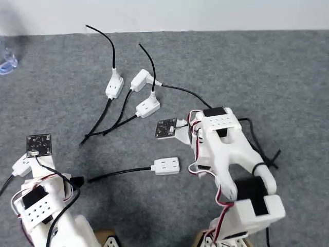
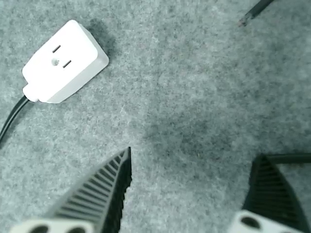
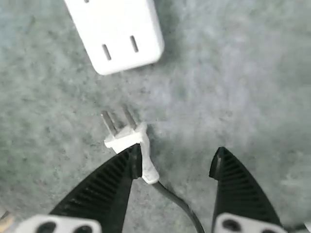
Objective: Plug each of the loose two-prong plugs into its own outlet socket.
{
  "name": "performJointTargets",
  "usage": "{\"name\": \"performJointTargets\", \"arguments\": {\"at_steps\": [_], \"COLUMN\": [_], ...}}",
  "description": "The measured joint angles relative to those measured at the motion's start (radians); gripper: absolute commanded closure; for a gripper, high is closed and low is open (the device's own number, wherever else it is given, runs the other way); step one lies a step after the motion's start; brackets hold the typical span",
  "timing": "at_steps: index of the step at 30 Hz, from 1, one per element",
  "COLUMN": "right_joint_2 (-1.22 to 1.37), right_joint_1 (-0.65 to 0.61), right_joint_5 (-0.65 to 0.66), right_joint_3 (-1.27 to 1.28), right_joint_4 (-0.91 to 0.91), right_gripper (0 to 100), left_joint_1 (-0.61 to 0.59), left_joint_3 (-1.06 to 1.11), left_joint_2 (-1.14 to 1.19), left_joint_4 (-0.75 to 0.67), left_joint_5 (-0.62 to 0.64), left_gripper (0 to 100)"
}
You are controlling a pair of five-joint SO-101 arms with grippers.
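Observation:
A white two-prong plug (image 3: 127, 138) on a black cord lies on the grey carpet, prongs toward a white outlet strip (image 3: 116, 34) a short gap away. My right gripper (image 3: 178, 150) is open just behind the plug, and one finger (image 3: 114, 187) touches the plug's side. In the high view the same strip (image 1: 166, 165) lies left of the right arm (image 1: 226, 149), which hides the plug. My left gripper (image 2: 193, 154) hangs open over bare carpet, with nothing between its fingers. A single white socket (image 2: 63, 63) on a black cord (image 1: 20, 165) lies a little beyond it, also visible at the left arm.
Three more white socket blocks (image 1: 114, 85) (image 1: 140, 80) (image 1: 147, 107) with black cords lie at the back centre. Cords trail across the carpet toward the middle (image 1: 103, 128). A clear plastic object (image 1: 6, 60) sits at the far left edge.

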Motion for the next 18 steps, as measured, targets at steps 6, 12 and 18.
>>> {"name": "performJointTargets", "arguments": {"at_steps": [6, 12, 18], "right_joint_2": [-0.175, -0.293, -0.311], "right_joint_1": [0.0, -0.002, -0.002], "right_joint_5": [-0.002, 0.0, 0.098], "right_joint_3": [0.028, 0.269, 0.419], "right_joint_4": [0.123, 0.037, -0.16], "right_gripper": [75.7, 75.4, 75.3], "left_joint_1": [0.0, 0.0, 0.0], "left_joint_3": [0.0, 0.0, 0.0], "left_joint_2": [0.0, 0.0, 0.0], "left_joint_4": [0.0, 0.0, 0.0], "left_joint_5": [0.0, 0.0, 0.0], "left_gripper": [64, 64, 64]}}
